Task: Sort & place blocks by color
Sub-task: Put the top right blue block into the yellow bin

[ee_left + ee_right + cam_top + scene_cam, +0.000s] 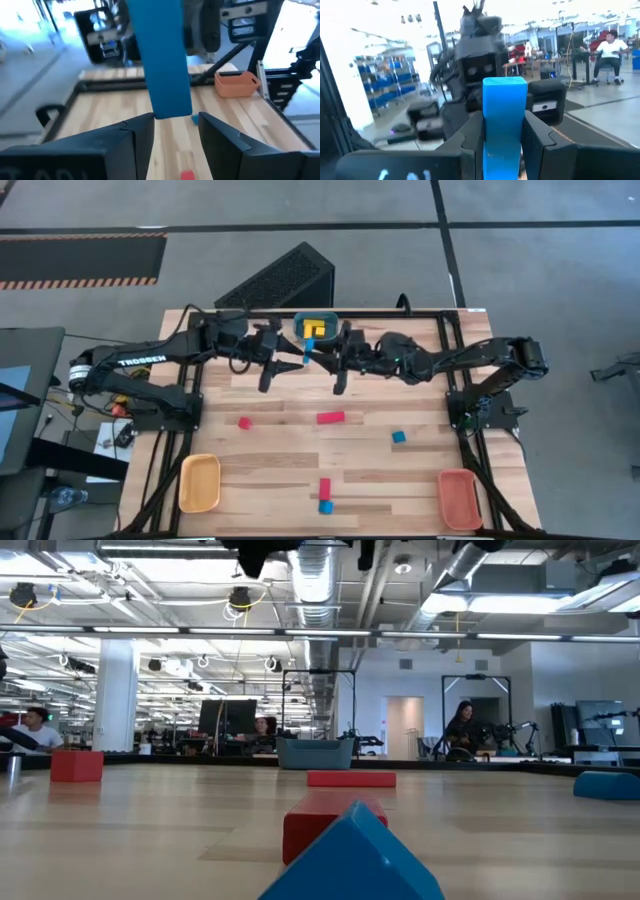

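- At the table's front edge, a blue block (325, 506) touches a red block (324, 488).
- Mid-table lie a red bar (330, 418), a small red block (244, 422) and a blue cube (399, 437), well apart.
- Farther off, in the air, the right gripper (504, 120) clamps a blue bar (165, 60). The left gripper (176, 120) faces it, fingers parted at the bar's end.
- Just behind, the teal tray (298, 320) holds yellow blocks (316, 328).
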`<action>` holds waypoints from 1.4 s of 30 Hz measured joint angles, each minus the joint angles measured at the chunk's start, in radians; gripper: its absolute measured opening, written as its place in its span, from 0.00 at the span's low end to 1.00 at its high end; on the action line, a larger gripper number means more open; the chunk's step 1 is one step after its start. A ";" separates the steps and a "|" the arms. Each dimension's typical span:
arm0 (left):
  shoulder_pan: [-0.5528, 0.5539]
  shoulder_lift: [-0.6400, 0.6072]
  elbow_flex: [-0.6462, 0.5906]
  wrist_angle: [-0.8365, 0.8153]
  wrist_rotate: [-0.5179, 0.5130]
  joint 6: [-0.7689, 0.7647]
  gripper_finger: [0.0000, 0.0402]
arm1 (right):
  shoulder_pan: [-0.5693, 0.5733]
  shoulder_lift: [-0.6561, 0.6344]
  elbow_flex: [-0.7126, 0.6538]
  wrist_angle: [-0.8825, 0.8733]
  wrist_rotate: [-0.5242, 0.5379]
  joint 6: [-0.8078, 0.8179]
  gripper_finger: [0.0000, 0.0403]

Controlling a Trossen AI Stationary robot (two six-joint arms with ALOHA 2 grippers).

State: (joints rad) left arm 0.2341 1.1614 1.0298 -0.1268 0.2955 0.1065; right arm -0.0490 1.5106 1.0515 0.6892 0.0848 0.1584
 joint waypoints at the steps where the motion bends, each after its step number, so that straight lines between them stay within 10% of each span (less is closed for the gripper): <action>1: -0.008 0.000 0.000 0.014 -0.017 0.011 0.35 | 0.000 -0.001 0.000 0.005 -0.001 0.005 0.24; 31: -0.034 0.018 0.000 0.090 -0.145 -0.093 0.18 | -0.009 0.000 0.000 -0.003 0.000 0.032 0.37; 42: -0.083 -0.039 0.000 -0.329 -0.354 -0.238 0.18 | -0.046 -0.007 0.000 -0.181 0.145 0.163 0.38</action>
State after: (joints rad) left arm 0.1511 1.1226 1.0302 -0.4562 -0.0588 -0.1312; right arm -0.0950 1.5040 1.0512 0.5084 0.2298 0.3213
